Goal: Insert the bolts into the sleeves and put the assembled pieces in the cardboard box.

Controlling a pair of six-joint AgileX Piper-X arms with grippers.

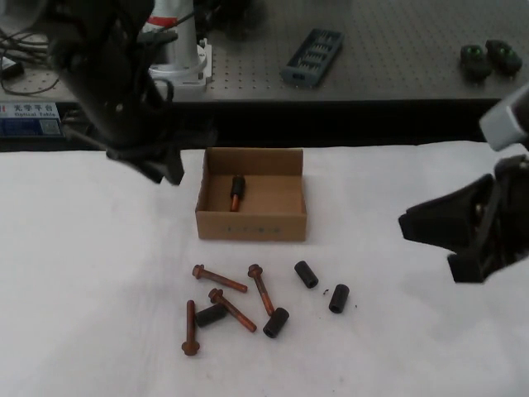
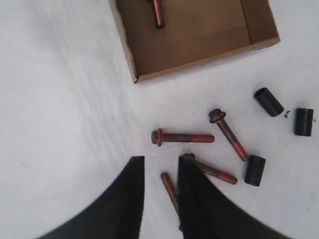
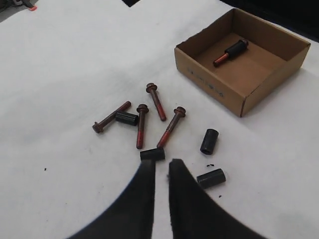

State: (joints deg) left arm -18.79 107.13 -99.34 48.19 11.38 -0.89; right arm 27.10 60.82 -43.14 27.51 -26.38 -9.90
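- The cardboard box (image 1: 251, 225) stood open-topped on the white-covered tabletop (image 1: 83, 273).
- One assembled piece (image 1: 237, 193) lay inside it, near the far wall.
- Four bolts (image 1: 220, 279) lay loose in front of the box, none of them sleeved.
- Four sleeves (image 1: 306, 274) lay there too: two against the bolts, two apart toward the right arm (image 1: 471, 231).
- The left arm (image 1: 124, 99) hung beside the box's far corner.
- Neither arm touched any part.

The high view looks forward and down over the white-covered worktop (image 1: 83, 289). Both wrist views look down from nearer, sharing the open brown cardboard box (image 3: 209, 82) and loose copper-coloured bolts (image 2: 184, 137).
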